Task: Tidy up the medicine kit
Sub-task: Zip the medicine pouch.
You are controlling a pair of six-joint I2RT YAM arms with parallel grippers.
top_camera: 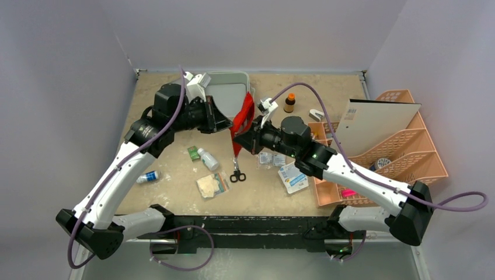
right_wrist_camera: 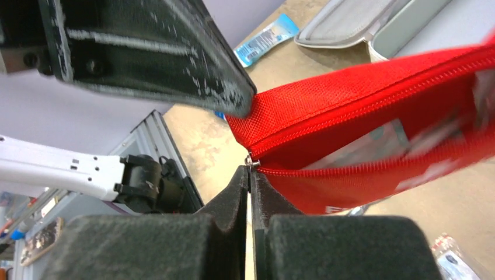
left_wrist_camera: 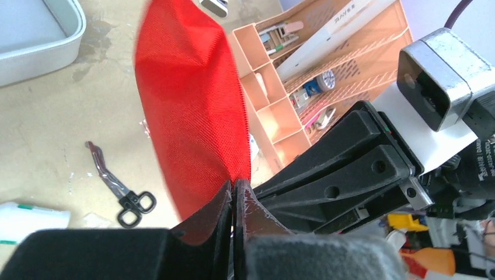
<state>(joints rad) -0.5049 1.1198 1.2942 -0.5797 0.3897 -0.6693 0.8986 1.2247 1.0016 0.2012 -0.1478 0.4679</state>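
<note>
Pinching the red pouch (top_camera: 241, 119), left gripper (left_wrist_camera: 233, 195) and right gripper (right_wrist_camera: 250, 178) clamp it; medicine kit (top_camera: 230, 93) lies flat beyond, its long axis indiscernible.

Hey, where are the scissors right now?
In the top view, the scissors lie near centre, just below the red pouch and right of the white bottle.
</note>
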